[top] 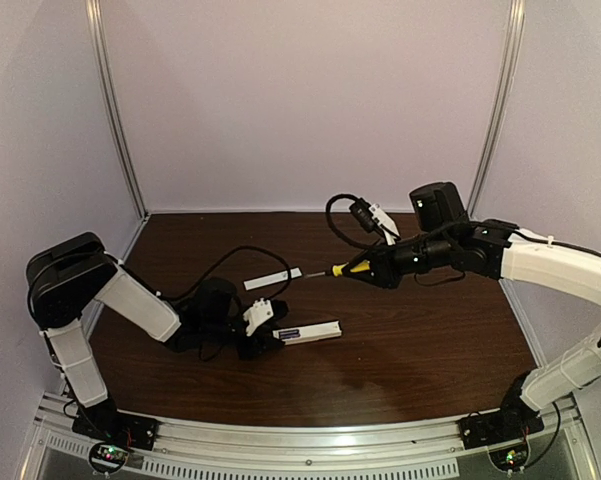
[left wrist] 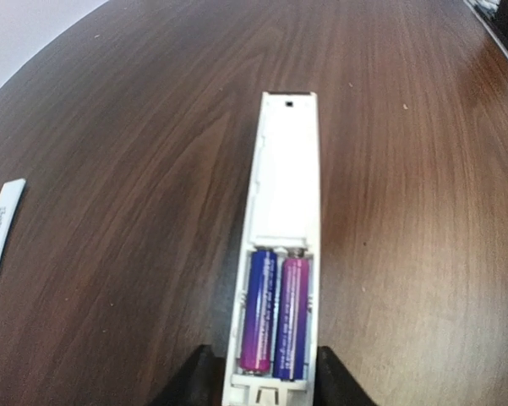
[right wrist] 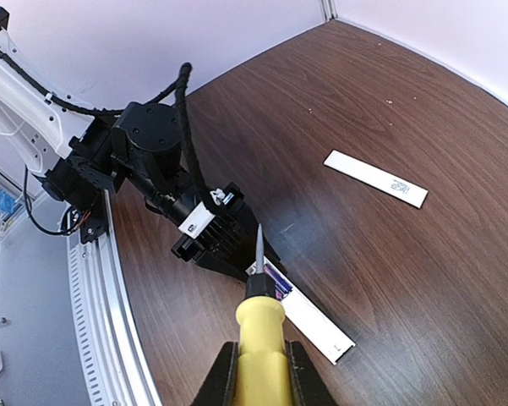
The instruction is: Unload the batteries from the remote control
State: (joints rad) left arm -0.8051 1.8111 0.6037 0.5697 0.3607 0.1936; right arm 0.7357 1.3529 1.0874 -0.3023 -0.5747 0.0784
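Observation:
The white remote control (left wrist: 283, 186) lies flat on the brown table, back up, with its battery bay open. Two purple-blue batteries (left wrist: 275, 311) sit side by side in that bay. My left gripper (left wrist: 269, 379) is at the bay end, its black fingers pressed against both long sides of the remote control (top: 310, 332). My right gripper (right wrist: 260, 372) is shut on a yellow-handled screwdriver (right wrist: 260, 326). The screwdriver hangs above the table, right of and behind the remote, and its metal tip points toward the batteries (right wrist: 275, 283).
The thin white cover strip (top: 272, 279) lies on the table behind the remote, apart from it, and also shows as the strip (right wrist: 375, 178) in the right wrist view. A black cable loops over the left arm (top: 140, 305). A metal rail (top: 310, 440) runs along the near edge.

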